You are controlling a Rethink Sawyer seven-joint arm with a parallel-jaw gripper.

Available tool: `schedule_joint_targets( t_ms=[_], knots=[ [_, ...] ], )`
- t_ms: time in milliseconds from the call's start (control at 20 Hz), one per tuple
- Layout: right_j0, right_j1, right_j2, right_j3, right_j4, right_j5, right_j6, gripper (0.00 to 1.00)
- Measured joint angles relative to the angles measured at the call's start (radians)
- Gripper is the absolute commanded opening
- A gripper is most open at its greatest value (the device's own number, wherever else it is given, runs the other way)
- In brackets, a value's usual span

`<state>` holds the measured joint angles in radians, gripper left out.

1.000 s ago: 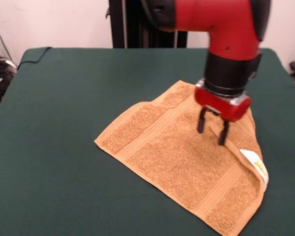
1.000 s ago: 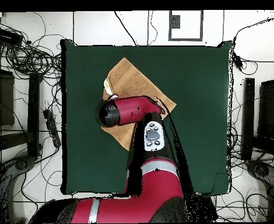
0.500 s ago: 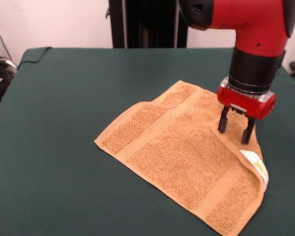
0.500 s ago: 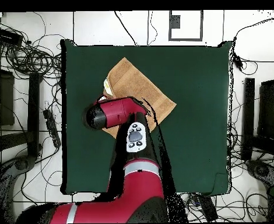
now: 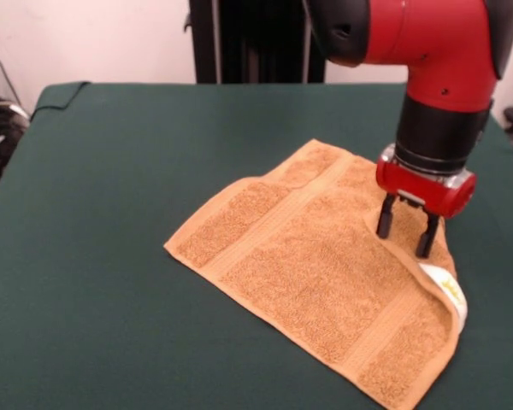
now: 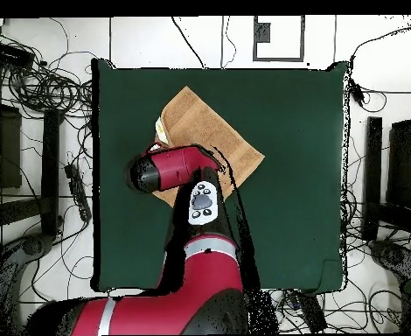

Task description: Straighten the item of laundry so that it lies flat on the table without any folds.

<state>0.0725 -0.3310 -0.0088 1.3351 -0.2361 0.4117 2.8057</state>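
Green worktop (image 5: 111,213) before a white wall; cables on the floor; tan towel (image 5: 308,265) with one edge folded; end effector (image 5: 404,235) released above it

Tangled black cables (image 6: 47,83) are lying across the pale floor (image 6: 139,39) at the overhead view's upper left, and more cables (image 6: 65,254) are trailing down the left side. Dark equipment (image 6: 3,144) is standing at the left edge, and dark stands (image 6: 372,179) are sitting to the right. A grey-framed square (image 6: 277,38) is showing at the top. In the front view, a white wall (image 5: 85,38) is rising at the far side.
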Motion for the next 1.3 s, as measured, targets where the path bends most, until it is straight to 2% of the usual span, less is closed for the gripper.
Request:
schedule_joint_targets(
  t_ms=[450, 1000, 1300],
  knots=[
    [-0.035, -0.025, 0.0, 0.013, -0.003, 0.007, 0.0, 1.0],
    [-0.194, -0.119, 0.002, 0.062, -0.006, 0.027, 0.0, 1.0],
    [-0.203, -0.126, 0.003, 0.064, -0.008, 0.027, 0.0, 1.0]
  ],
)
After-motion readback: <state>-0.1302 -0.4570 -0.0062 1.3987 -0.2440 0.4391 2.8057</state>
